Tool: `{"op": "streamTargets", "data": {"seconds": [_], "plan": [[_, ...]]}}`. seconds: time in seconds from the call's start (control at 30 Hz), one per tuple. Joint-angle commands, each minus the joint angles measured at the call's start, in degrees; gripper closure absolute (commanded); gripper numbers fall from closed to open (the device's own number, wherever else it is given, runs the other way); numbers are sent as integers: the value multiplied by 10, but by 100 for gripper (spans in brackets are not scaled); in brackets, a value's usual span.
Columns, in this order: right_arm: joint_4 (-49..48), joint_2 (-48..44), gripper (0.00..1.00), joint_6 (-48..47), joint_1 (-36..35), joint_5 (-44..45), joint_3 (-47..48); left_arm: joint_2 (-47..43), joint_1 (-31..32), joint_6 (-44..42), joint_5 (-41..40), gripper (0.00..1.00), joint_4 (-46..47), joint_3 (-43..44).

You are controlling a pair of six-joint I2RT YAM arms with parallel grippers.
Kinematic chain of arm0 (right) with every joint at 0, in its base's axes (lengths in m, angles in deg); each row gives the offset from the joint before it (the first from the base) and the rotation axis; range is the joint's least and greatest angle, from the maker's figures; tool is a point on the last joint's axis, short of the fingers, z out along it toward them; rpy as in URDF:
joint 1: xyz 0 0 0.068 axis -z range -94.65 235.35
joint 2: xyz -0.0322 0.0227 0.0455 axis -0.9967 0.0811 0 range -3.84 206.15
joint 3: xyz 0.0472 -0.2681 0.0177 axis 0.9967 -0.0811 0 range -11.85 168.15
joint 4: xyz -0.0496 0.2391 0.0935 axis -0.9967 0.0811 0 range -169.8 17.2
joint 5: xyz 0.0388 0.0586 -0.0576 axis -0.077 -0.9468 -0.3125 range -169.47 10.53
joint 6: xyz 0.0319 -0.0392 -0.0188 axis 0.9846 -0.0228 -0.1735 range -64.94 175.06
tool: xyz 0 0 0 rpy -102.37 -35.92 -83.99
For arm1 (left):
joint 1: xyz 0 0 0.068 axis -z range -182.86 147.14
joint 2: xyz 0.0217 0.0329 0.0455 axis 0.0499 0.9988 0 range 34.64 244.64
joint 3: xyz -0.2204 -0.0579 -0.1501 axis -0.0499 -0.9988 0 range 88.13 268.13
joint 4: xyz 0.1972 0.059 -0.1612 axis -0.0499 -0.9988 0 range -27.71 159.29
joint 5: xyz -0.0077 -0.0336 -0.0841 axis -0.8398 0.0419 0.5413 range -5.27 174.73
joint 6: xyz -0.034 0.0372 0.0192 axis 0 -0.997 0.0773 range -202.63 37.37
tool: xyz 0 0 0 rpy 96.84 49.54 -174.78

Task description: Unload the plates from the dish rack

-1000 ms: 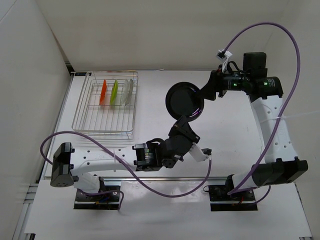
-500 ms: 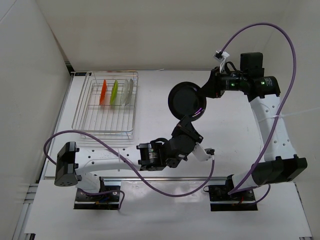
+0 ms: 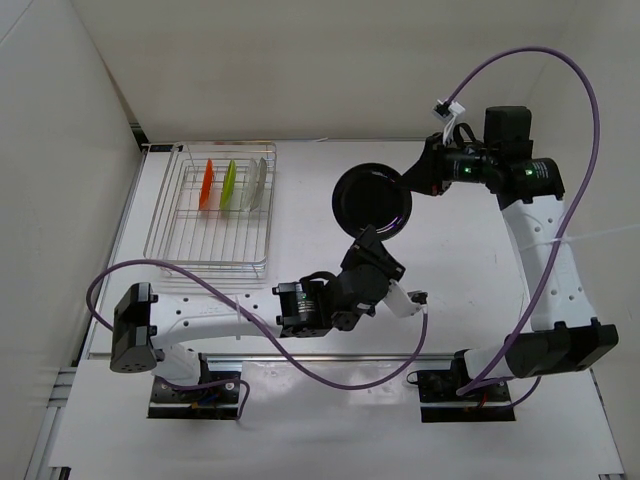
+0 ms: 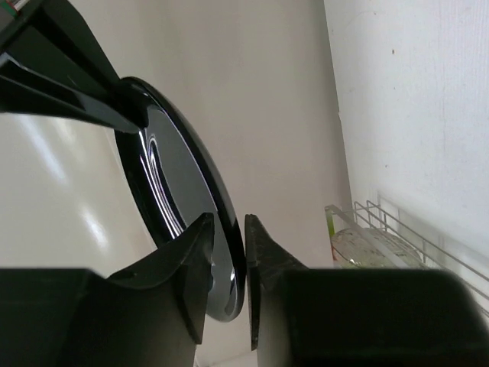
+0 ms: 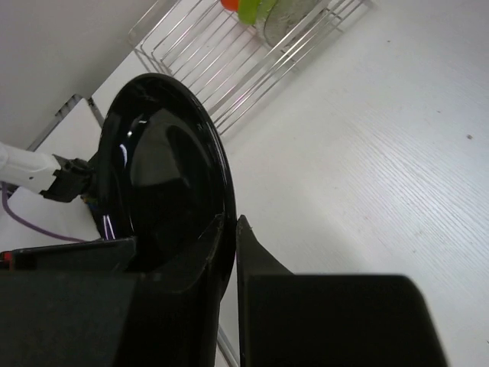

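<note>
A black plate hangs on edge above the table between my two grippers. My right gripper is shut on its right rim; the wrist view shows both jaws pinching the plate at the gripper. My left gripper reaches up from below. Its jaws stand a little apart around the plate's lower rim, with a gap on the inner side at the gripper. The dish rack at the back left holds an orange plate, a lime green plate and a clear plate, all upright.
The rack's wire side shows behind the left fingers, and the rack lies beyond the black plate in the right wrist view. White walls close in the table at the left and back. Purple cables loop over both arms.
My right gripper has closed on the black plate's rim. My left gripper's jaws have eased apart around the lower rim. The plate has barely shifted.
</note>
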Motion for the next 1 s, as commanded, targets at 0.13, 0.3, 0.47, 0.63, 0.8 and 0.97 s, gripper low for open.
{"op": "streamTargets", "data": {"seconds": [0.13, 0.3, 0.47, 0.63, 0.8, 0.97], "plan": [[-29, -18, 100, 20, -7, 28, -22, -2, -14, 5, -11, 59, 10, 51], [-52, -23, 100, 44, -7, 53, -37, 3, -14, 17, -11, 10, 3, 62], [-99, 14, 100, 93, 6, 113, -43, 8, -14, 38, -17, 0, -43, 68], [-165, 66, 100, 140, 46, 190, -57, -2, -24, 85, -29, 0, -121, 73], [-221, 143, 100, 145, 72, 241, -58, -2, -101, 91, -67, 0, -140, 89], [-247, 221, 100, 140, 92, 269, -46, 78, -268, 232, -74, 0, -272, 257]]}}
